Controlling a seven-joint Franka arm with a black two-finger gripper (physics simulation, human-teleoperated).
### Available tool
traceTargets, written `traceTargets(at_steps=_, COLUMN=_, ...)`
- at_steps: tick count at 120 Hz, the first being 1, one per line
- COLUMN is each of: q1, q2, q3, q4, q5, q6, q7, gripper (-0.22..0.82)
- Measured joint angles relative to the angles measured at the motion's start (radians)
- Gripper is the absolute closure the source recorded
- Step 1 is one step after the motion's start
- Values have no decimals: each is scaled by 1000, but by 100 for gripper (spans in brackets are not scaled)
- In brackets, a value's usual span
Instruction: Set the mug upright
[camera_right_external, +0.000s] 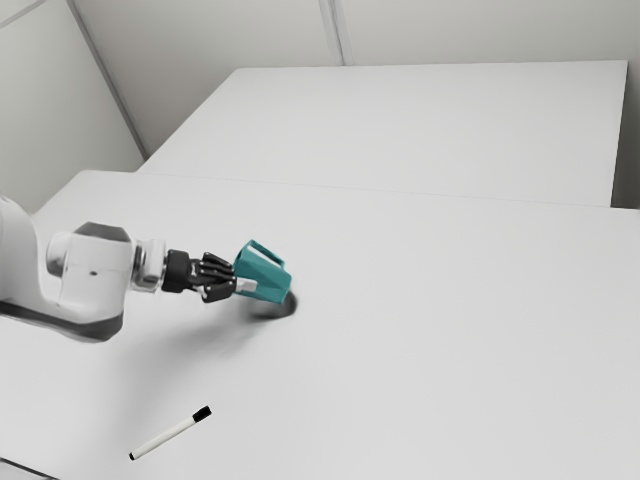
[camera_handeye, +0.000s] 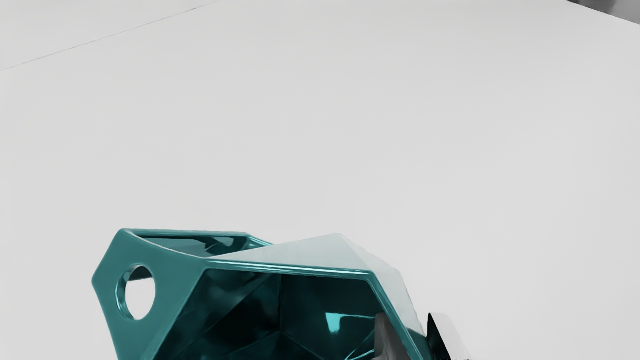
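Because one finger (camera_handeye: 387, 340) sits inside the mouth and the other outside, the gripper (camera_right_external: 240, 280) appears clamped on the wall of the mug (camera_right_external: 262, 275), left of centre in the exterior view. The mug is tilted, mouth toward the gripper; the shadow (camera_right_external: 283, 306) beneath suggests that the grip bears its weight. To set it upright, the base must be rotated downward and seated on the table (camera_right_external: 430, 330).
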Motion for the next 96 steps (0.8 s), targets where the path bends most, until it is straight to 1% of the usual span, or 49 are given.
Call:
traceTargets(at_steps=12, q1=7, q2=-15, q3=-10, q4=38, q5=25, q6=5, q7=-13, gripper=75)
traceTargets(at_steps=27, q1=10, q2=-59, q3=-22, q4=65, q5=185, q6=28, q7=-97, gripper=76)
traceTargets(at_steps=49, q1=2, q2=-180, q3=-44, q4=61, q5=651, q6=73, q7=-350, gripper=76)
traceTargets(at_steps=63, q1=5, q2=-224, q3=-44, q4=59, q5=913, q6=81, q7=-538, gripper=76)
traceTargets(at_steps=76, q1=5, q2=-218, q3=-42, q4=60, q5=1071, q6=85, q7=-704, gripper=76)
traceTargets(at_steps=89, q1=5, q2=-185, q3=-43, q4=65, q5=1141, q6=95, q7=-844, gripper=77)
traceTargets(at_steps=96, q1=6, q2=-175, q3=-58, q4=67, q5=1165, q6=104, q7=-911, gripper=77)
